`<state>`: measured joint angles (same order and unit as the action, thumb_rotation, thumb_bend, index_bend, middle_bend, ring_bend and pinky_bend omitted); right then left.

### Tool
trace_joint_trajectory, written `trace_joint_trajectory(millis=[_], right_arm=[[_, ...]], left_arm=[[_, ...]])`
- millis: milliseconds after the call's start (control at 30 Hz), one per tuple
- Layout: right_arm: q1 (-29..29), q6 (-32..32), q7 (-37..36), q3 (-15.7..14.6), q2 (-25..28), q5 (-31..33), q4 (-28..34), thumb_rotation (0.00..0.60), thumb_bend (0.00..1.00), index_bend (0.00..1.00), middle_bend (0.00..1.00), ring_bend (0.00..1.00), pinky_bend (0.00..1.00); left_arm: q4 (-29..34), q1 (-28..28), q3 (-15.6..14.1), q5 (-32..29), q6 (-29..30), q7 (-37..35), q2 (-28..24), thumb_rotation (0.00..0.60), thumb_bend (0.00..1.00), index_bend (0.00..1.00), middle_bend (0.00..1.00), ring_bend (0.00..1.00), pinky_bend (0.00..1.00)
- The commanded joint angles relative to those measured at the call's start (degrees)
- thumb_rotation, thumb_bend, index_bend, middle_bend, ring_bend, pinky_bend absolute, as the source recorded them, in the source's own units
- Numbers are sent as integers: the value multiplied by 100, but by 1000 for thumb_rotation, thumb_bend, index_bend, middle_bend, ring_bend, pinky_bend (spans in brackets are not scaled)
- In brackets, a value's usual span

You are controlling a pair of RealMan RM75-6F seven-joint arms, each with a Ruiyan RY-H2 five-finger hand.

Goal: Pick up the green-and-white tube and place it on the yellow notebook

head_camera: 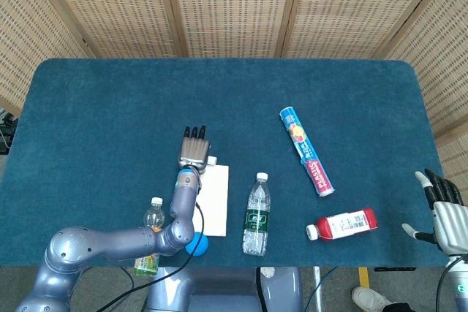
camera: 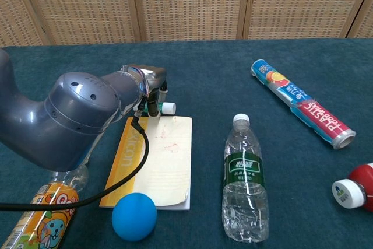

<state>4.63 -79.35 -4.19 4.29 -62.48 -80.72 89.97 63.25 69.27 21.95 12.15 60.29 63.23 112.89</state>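
The left arm reaches forward low over the flat yellow notebook (camera: 152, 158). Its left robot hand (head_camera: 194, 150), fingers pointing away, grips the green-and-white tube (camera: 164, 107) at the notebook's far edge. The right robot hand (head_camera: 444, 208) rests with fingers spread, holding nothing.

The blue-covered table (head_camera: 110, 107) bears a yellow notebook (camera: 157, 158), bottles, ball and foil roll (head_camera: 306, 150).

left hand (head_camera: 194, 150) reaches forward with fingers (head_camera: 195, 134) partly bent; right hand (head_camera: 444, 213) hangs open at the edge.
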Motion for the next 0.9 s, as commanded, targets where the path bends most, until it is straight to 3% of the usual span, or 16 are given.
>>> trace_joint_trajectory(millis=[33, 333, 667, 900], right_arm=[[0, -2, 1, 1, 0, 0, 0, 600, 0, 50, 0, 0, 0], [-8, -46, -19, 6, -1, -25, -2, 600, 0, 50, 0, 0, 0], [-17, -72, 9, 1, -9, -37, 5, 600, 0, 50, 0, 0, 0], [-18, -83, 16, -1, -15, -47, -8, 600, 0, 51, 0, 0, 0]], left_arm=[[1, -4, 13, 17, -4, -4, 17, 600, 383, 494, 0, 0, 0], [7, -30, 19, 13, -1, 63, 64, 600, 370, 386, 0, 0, 0], [97, -112, 8, 110, -9, 13, 20, 600, 366, 368, 0, 0, 0], [520, -271, 143, 632, 68, -542, -243, 600, 355, 339, 0, 0, 0]])
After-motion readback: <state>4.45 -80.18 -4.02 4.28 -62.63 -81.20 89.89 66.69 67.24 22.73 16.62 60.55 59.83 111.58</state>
